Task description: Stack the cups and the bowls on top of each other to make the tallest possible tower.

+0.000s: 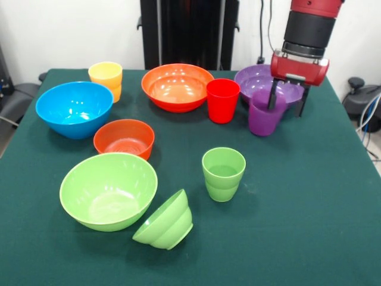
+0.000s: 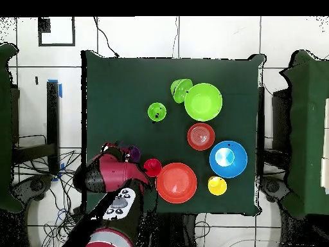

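Observation:
My gripper [image 1: 287,101] hangs open at the purple cup [image 1: 264,118], one finger [image 1: 272,95] inside its mouth and the other outside its right wall. The purple bowl [image 1: 257,78] lies just behind the cup. The red cup [image 1: 222,100] stands beside the large orange bowl [image 1: 177,86]. Further left are the yellow cup [image 1: 106,79] and blue bowl [image 1: 74,109]. Nearer the front sit the small orange-red bowl [image 1: 124,138], the green cup [image 1: 223,174], the large green bowl [image 1: 108,190] and the small green bowl [image 1: 165,221], tipped on its side. No tower is in view.
Green cloth [image 1: 309,196] covers the table. In the overhead view the arm [image 2: 109,177] hides the purple bowl and covers most of the purple cup [image 2: 133,153]. Cables and a dark chair stand off the table's right edge in the front view.

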Robot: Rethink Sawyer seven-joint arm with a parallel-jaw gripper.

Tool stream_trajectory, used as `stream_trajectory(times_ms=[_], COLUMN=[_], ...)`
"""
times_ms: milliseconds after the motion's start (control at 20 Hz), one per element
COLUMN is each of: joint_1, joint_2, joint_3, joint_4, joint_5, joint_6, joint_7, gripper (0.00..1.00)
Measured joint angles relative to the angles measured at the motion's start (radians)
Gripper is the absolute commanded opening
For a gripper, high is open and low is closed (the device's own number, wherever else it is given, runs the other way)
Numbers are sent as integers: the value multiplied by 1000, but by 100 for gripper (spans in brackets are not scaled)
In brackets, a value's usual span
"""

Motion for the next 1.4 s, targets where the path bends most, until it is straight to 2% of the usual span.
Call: stream_trajectory(times_ms=[400, 750, 1400], joint_1=[0, -5, -10], joint_2=[-37, -57, -60], joint_3=[-1, -1, -1], joint_4=[0, 0, 1], joint_5=[0, 0, 0], joint_6=[6, 54, 69], joint_7=[0, 0, 0], gripper=[100, 100, 100])
